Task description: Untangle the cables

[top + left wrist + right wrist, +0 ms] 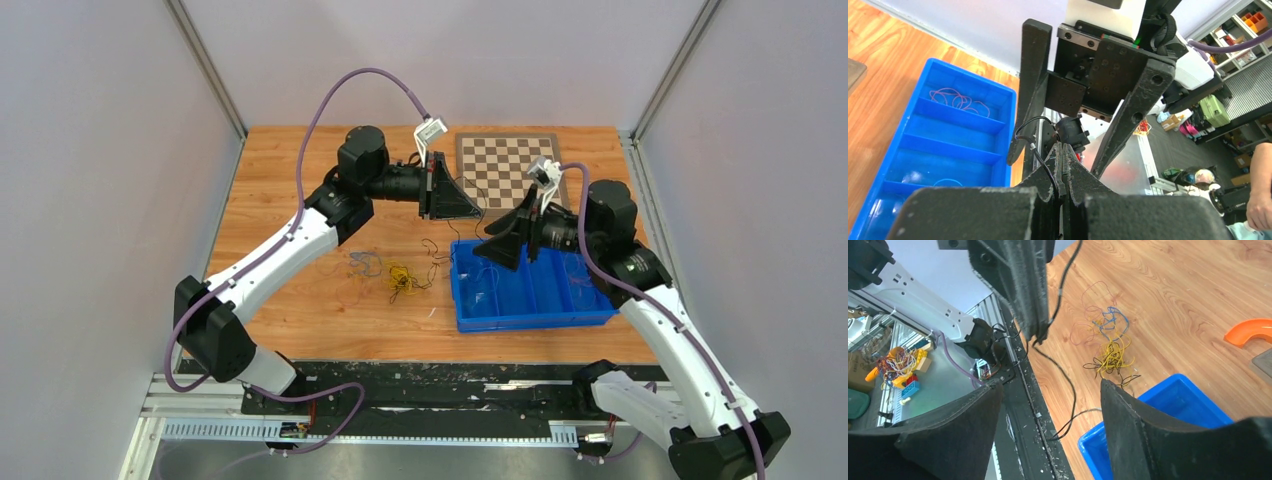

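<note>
My left gripper is shut on a thin black cable that loops out to the left of its tips. In the right wrist view that black cable hangs from the left fingers down to the table edge. My right gripper stands open facing the left one, nothing pinched between its fingers. In the top view both grippers, left and right, meet above the bin's left end. A loose tangle lies on the wood: yellow cable, blue cable, reddish cable.
A blue compartment bin sits at the right front, with a pink cable in one compartment and a blue one in another. A chessboard lies at the back. An orange curved piece rests on the wood.
</note>
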`<state>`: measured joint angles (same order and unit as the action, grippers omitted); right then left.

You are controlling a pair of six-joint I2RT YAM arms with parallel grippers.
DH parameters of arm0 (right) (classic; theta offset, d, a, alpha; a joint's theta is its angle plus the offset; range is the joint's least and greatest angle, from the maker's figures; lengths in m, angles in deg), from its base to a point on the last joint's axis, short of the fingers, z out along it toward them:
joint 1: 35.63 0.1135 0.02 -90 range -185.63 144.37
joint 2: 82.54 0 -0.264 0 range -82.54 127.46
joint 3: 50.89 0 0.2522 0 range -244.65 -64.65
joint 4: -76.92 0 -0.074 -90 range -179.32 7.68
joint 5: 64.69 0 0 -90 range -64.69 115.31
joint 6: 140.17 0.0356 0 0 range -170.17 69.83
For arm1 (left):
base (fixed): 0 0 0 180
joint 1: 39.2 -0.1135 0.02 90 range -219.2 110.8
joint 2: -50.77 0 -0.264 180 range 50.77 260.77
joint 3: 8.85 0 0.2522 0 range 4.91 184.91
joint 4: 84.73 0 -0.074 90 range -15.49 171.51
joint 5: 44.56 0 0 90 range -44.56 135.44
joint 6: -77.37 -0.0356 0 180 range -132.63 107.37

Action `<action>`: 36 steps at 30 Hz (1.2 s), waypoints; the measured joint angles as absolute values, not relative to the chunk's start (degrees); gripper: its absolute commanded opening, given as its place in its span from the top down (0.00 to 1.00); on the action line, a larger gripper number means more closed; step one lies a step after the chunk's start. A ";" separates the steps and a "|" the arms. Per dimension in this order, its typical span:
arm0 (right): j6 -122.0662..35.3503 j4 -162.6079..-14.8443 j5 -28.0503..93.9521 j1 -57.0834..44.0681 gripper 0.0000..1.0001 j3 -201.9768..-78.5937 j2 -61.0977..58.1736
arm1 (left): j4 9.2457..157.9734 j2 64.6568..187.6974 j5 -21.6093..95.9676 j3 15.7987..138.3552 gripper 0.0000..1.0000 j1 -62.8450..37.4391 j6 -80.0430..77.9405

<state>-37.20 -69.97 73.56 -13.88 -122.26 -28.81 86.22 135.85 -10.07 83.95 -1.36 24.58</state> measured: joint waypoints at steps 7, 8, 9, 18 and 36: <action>-36.70 -74.27 72.93 -11.45 0.95 -122.45 -24.50 | 90.15 136.20 -11.05 83.36 1.00 -1.36 28.14; -36.52 -74.51 72.86 -11.21 1.00 -122.45 -24.17 | 90.46 136.29 -11.05 83.39 1.00 -1.36 28.47; -36.68 -74.73 72.88 -11.01 1.00 -122.45 -24.09 | 90.59 136.31 -11.05 83.36 1.00 -1.36 28.62; -35.63 -72.63 72.84 -14.71 1.00 -124.88 -29.59 | 90.46 136.24 -10.81 78.01 0.75 -4.37 27.92; -36.85 -69.33 69.43 -25.22 1.00 -127.28 -35.91 | 59.05 123.89 -4.49 78.51 0.00 -6.67 -15.46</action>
